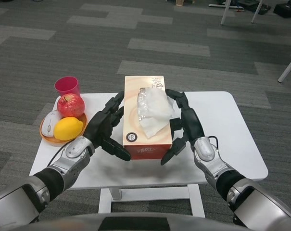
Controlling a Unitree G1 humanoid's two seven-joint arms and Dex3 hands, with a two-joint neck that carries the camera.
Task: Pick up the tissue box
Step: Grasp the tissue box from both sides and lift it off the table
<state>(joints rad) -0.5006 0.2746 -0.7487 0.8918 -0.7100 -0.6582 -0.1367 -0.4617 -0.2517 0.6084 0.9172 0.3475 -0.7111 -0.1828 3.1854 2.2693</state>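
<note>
The orange tissue box (132, 113) is at the middle of the white table (232, 134), with a white tissue (156, 111) sticking out of its top. My left hand (107, 127) presses against its left side, fingers spread along the wall. On the opposite side, my right hand (184, 126) presses in the same way, so the box is clamped between the two. Whether the box is off the tabletop I cannot tell; its bottom edge is hidden by the fingers.
At the table's left end an orange plate (50, 140) carries a red fruit (70, 105), a yellow lemon (68, 128) and a small white object (50, 121). A pink cup (67, 86) stands behind it. White furniture legs (289, 67) stand on the carpet far right.
</note>
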